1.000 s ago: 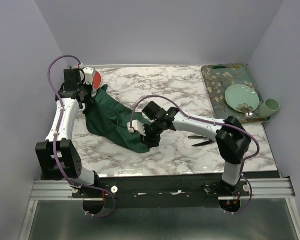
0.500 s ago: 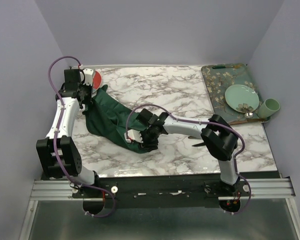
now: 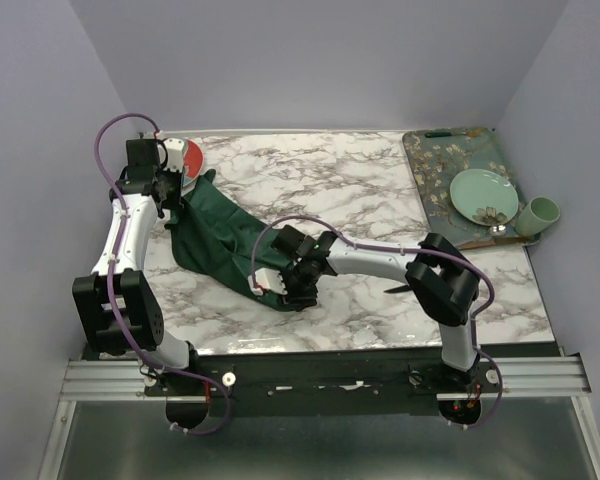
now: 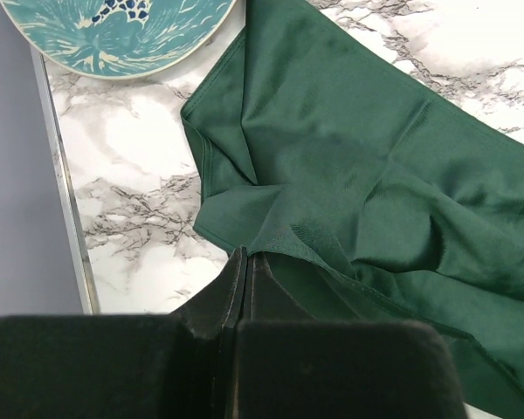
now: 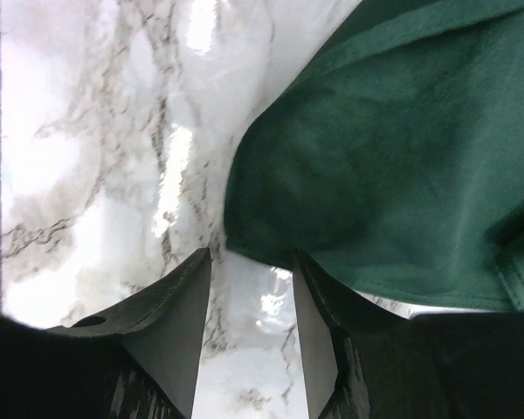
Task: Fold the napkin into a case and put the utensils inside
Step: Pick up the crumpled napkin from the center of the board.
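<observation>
The dark green napkin (image 3: 218, 240) lies crumpled on the left half of the marble table, running from the far left toward the middle front. My left gripper (image 3: 170, 192) is shut on its far-left edge; in the left wrist view the cloth's hem (image 4: 332, 262) leaves the closed fingertips (image 4: 244, 255). My right gripper (image 3: 288, 296) is open and low at the napkin's near corner. In the right wrist view bare marble lies between its fingers (image 5: 251, 262), with the cloth corner (image 5: 271, 236) just past the tips. One black utensil (image 3: 396, 288) peeks out beside the right arm; the other is hidden.
A teal floral tray (image 3: 435, 175) at the back right carries a pale green plate (image 3: 483, 195), with a green cup (image 3: 540, 213) beside it. A patterned plate (image 4: 113, 35) sits at the far left by the table's metal edge (image 4: 65, 218).
My right arm has moved down to the napkin's near corner, its jaws narrowing a little. The left arm and its hold have not moved.
</observation>
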Controlling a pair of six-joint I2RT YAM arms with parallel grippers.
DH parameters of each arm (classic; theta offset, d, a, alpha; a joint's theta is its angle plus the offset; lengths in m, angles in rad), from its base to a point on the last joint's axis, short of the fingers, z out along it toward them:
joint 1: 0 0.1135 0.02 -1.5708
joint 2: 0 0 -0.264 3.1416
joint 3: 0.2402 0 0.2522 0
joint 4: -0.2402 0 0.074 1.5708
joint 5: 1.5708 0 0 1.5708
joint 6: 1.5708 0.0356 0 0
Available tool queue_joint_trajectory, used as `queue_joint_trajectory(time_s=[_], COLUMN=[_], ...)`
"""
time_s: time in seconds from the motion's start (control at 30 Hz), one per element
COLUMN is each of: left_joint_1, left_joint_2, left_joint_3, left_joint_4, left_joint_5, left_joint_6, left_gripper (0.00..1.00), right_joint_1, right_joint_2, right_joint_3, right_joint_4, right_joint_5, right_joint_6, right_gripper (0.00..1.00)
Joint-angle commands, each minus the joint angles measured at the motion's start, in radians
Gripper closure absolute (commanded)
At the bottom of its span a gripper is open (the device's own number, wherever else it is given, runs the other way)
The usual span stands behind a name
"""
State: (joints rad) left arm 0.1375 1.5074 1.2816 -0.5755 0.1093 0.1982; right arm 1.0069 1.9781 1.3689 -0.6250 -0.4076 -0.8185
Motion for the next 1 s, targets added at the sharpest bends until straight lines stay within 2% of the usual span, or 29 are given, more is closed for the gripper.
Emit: queue_joint_trajectory(time_s=[0.0,0.13,0.57,0.67,0.7,0.8,0.83,0.87,0.97], left_joint_1=[0.008,0.01,0.019,0.022,0.025,0.033,0.039,0.042,0.062], left_joint_2=[0.001,-0.004,-0.006,-0.007,-0.009,-0.013,-0.013,-0.015,-0.012], left_joint_3=[-0.016,-0.022,-0.028,-0.037,-0.038,-0.03,-0.028,-0.027,-0.015], left_joint_4=[-0.012,-0.018,-0.018,-0.017,-0.018,-0.023,-0.023,-0.023,-0.03], left_joint_5=[0.024,0.027,0.033,0.036,0.036,0.041,0.041,0.041,0.047], left_joint_6=[0.006,0.006,0.017,0.017,0.018,0.021,0.023,0.021,0.032], left_gripper=[1.0,1.0,1.0,1.0,1.0,1.0,1.0,1.0,1.0], right_joint_1=[0.009,0.009,0.03,0.032,0.032,0.032,0.032,0.032,0.027], right_joint_2=[-0.091,-0.099,0.051,0.086,0.097,0.126,0.134,0.137,0.113], right_joint_3=[-0.027,-0.014,0.047,0.065,0.085,0.126,0.134,0.139,0.105], right_joint_4=[-0.036,-0.048,-0.073,-0.087,-0.1,-0.14,-0.148,-0.153,-0.144], right_joint_5=[-0.056,-0.069,-0.042,-0.017,-0.004,0.029,0.041,0.056,0.104], right_joint_6=[0.021,0.028,0.012,0.022,0.027,0.036,0.041,0.045,0.048], right_gripper=[0.48,0.47,0.47,0.5,0.53,0.72,0.9,0.99,0.99])
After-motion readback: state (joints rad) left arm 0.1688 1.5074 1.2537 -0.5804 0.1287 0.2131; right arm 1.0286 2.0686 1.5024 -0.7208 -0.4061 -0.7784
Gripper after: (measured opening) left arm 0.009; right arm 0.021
